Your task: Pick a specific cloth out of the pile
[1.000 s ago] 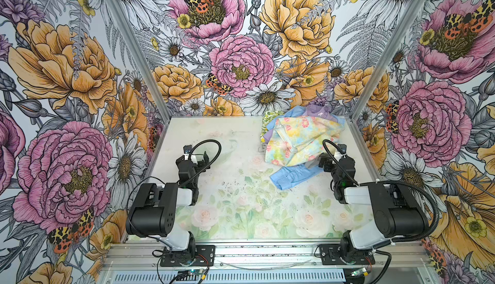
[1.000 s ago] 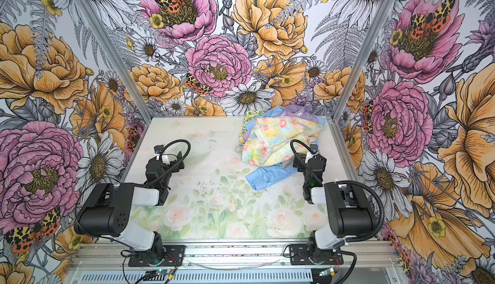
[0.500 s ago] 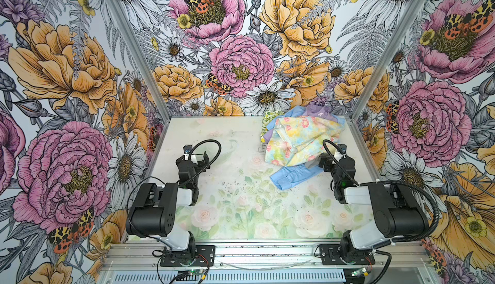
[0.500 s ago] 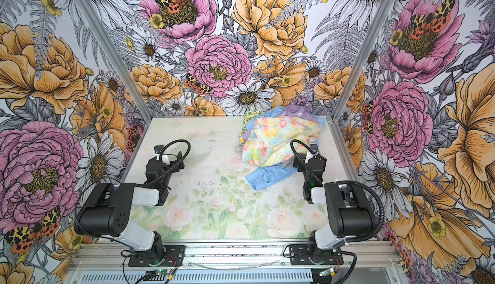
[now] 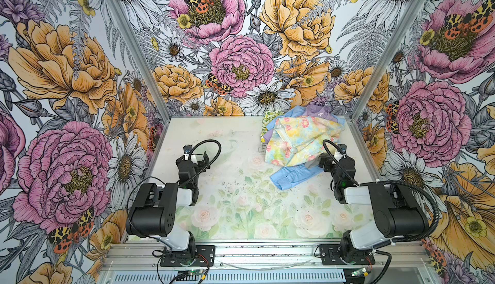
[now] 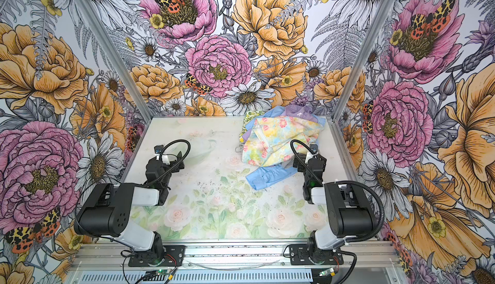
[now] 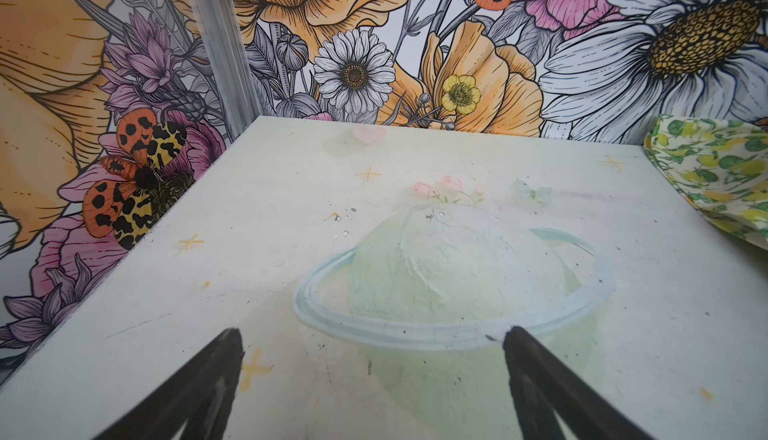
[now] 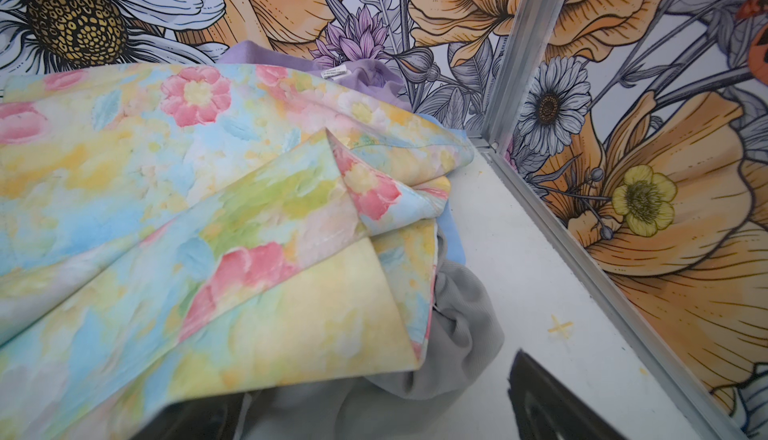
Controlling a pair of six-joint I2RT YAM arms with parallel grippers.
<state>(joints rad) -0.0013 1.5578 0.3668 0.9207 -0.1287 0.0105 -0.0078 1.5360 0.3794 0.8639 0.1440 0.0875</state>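
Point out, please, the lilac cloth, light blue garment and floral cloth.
lilac cloth (image 5: 314, 110): in a top view, exposed rear fold.
light blue garment (image 5: 289, 178): in a top view, front end.
floral cloth (image 8: 208, 193): right wrist view, top fold.

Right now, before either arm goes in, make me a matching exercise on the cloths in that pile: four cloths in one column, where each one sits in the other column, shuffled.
Column one
1. lilac cloth
2. pastel floral cloth
3. light blue garment
4. lemon-print piece

Column two
A. sticks out at the near edge of the pile
B. draped over the top
C. far-left corner, seen from above
D. at the very back, mostly covered

Pairs: 1-D, 2-B, 3-A, 4-C
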